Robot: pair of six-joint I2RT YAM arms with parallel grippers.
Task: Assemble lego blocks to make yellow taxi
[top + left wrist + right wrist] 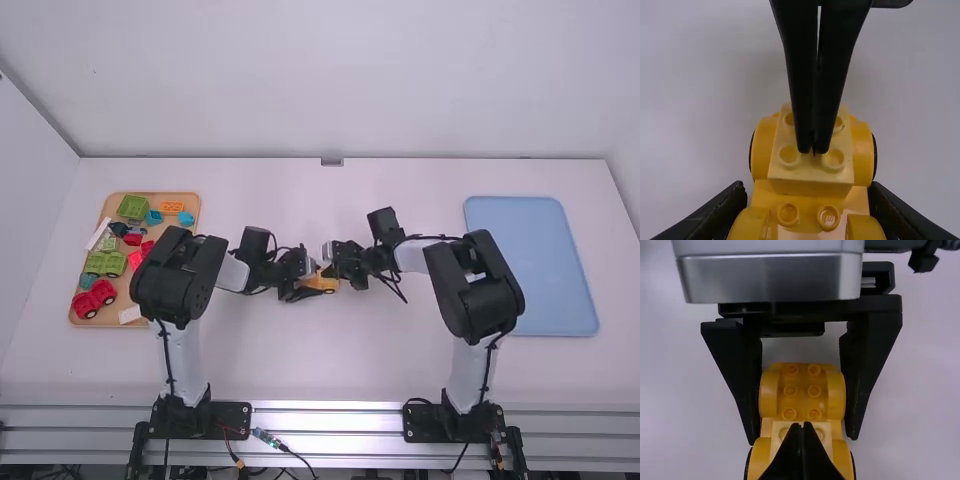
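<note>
In the high view my left gripper (pixel 302 292) and my right gripper (pixel 334 262) meet at a yellow wheeled base (pixel 326 284) around mid-table. From the left wrist view, my left gripper (pixel 809 202) is part open at the sides of this base (pixel 763 150). A paler yellow block (pixel 810 172) sits on the base between its wheels. The right wrist view has my right gripper (pixel 802 426) shut, with its tips together on top of the pale block (pixel 826 426) and nothing visible between them. Those tips cover part of the block's studs.
A wooden tray (pixel 128 326) at the left holds green, red, blue, orange and white blocks, some with wheels. At the right lies a light blue tray (pixel 530 265). Both forearms reach inward, one from each side, and cables hang near the wrists.
</note>
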